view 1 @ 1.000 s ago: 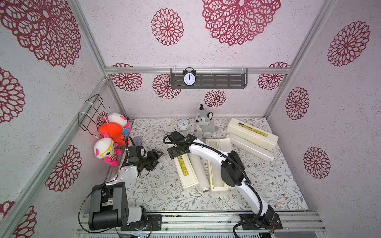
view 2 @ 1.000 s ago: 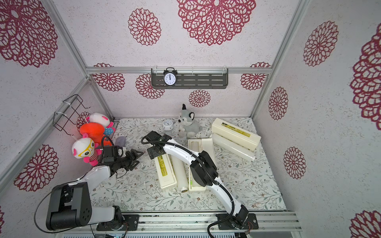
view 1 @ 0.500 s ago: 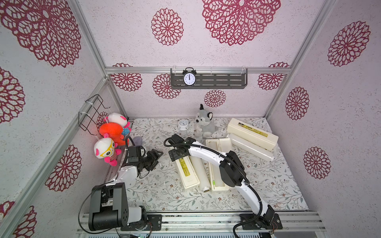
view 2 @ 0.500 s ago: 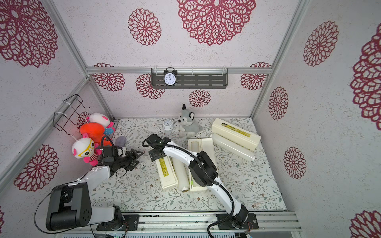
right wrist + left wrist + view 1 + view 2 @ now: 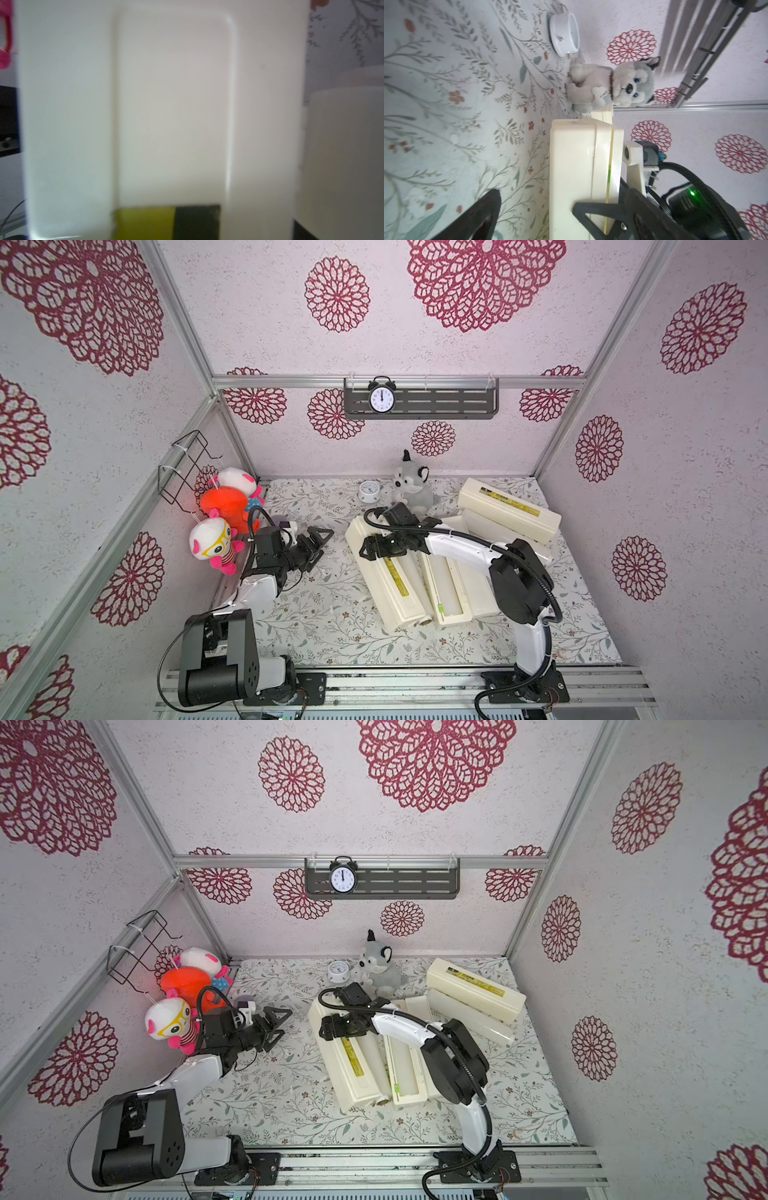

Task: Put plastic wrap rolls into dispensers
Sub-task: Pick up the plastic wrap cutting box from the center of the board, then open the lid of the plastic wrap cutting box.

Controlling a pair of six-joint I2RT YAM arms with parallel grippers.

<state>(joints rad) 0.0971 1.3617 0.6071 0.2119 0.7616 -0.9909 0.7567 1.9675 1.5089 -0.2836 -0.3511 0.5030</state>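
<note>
Left end effector [image 5: 316,540]: spread wide, empty, hovering over desk [image 5: 332,635], left of centre, near plush toys [image 5: 212,537].
Right end effector [image 5: 380,548]: above far end of closed dispenser [image 5: 395,589], mid-frame; spread wide, wrist view blurred.
Roll [image 5: 417,587]: on desk, touching that dispenser's right side.
Open dispenser [image 5: 449,601]: just right of roll.
Third dispenser [image 5: 509,506]: upper right, lid shut, second roll [image 5: 478,1019] alongside.
</note>
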